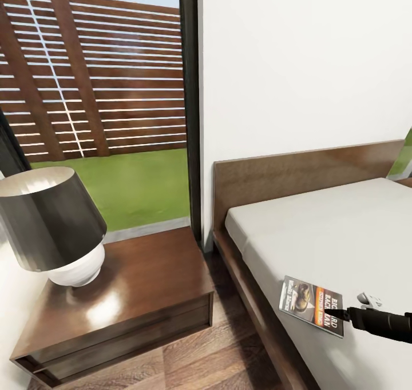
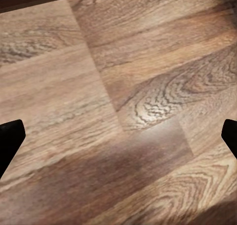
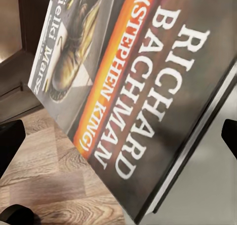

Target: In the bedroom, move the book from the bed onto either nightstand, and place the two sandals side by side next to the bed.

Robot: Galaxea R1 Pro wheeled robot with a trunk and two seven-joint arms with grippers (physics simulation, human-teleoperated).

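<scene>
My right pincer (image 1: pixel 339 313), fingers spread, is at the book (image 1: pixel 311 305), unclamped, near the bed (image 1: pixel 343 230) mattress's front edge. Nightstand (image 1: pixel 143 281) awaits. 0 of 3 placements done.

Book (image 3: pixel 143 86) cover — "RICHARD BACHMAN (STEPHEN KING)", "Wielki Marsz".

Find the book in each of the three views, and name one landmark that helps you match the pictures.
Head view: the book lies flat at the mattress's near edge, lower right, at the right gripper tip.
Left wrist view: not in it; wood floor lies between the open fingers.
Right wrist view: the book spans most of the picture, cover up.
Shared landmark: the plank floor, also beside the book.
</scene>
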